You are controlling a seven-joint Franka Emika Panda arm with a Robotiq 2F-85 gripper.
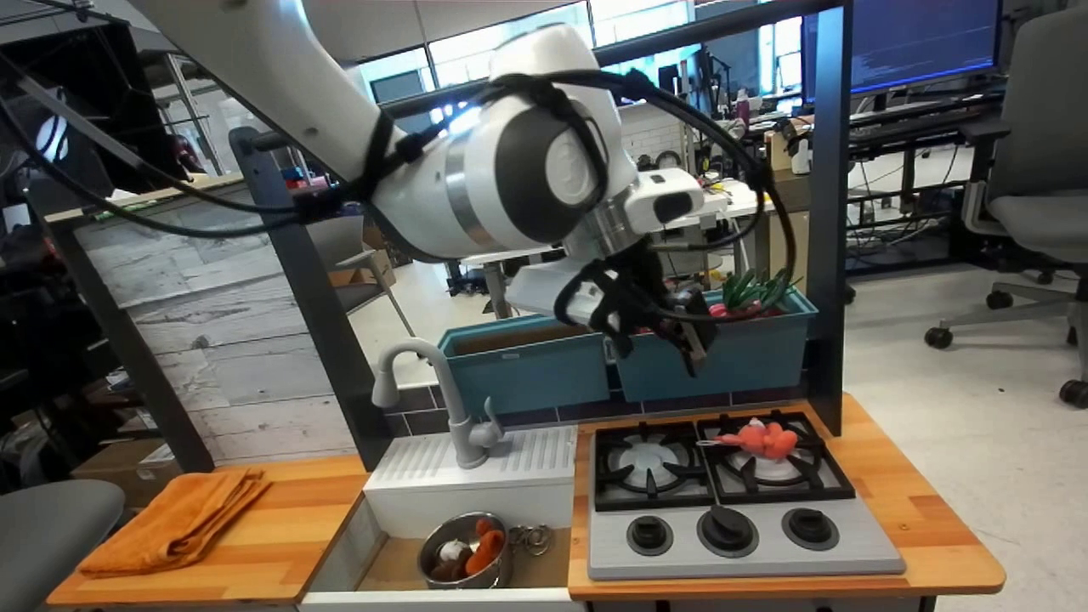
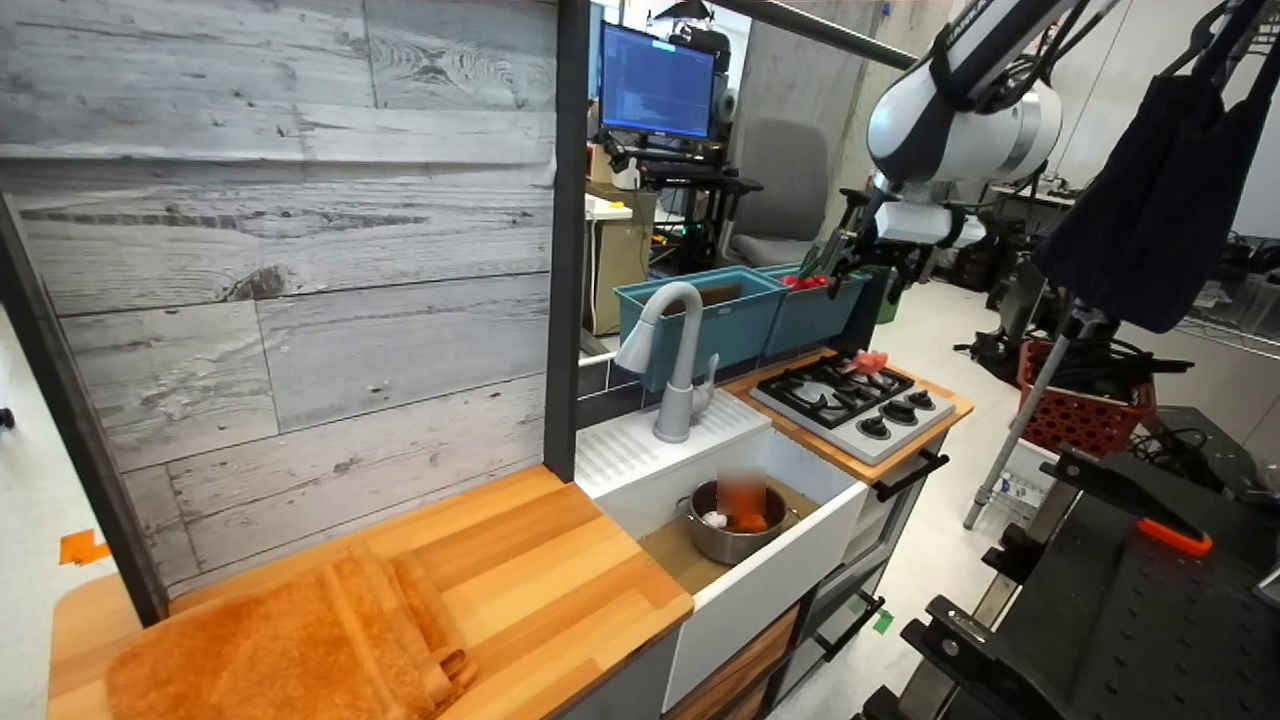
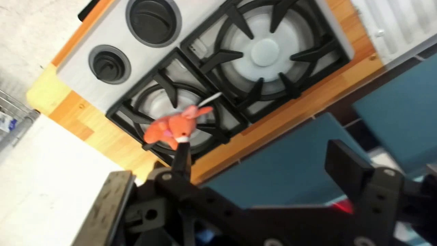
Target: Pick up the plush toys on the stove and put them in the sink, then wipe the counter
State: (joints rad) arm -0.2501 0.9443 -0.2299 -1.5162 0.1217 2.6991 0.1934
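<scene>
Wrist view: along the lower edge shows the gripper (image 3: 262,153), its fingers (image 3: 344,167) standing wide apart. A red-orange plush toy (image 3: 174,126) with a white muzzle rests on a grate of the stove (image 3: 264,53), and one fingertip overlaps the toy's edge from this angle. A thin pale strand (image 3: 210,99) reaches from the toy toward the neighbouring burner. Two black knobs (image 3: 153,22) show on the pale panel.

In an exterior view, an orange cloth (image 2: 270,640) lies folded on the counter (image 2: 570,570), across the sink (image 2: 770,600) from the stove. A grey faucet (image 2: 680,390) rises behind the basin, where a metal bowl (image 2: 735,545) stands; a blurred patch hides part of its contents.

In an exterior view, the bowl's load shows more plainly: orange, brown and white soft toys (image 1: 484,552). The gripper hangs higher than the stove, well apart from the plush toy, which lies on the burner farther from the sink. Behind the gripper stand two teal bins (image 1: 531,374), with red and green things (image 1: 746,289) showing above the rim of one.
</scene>
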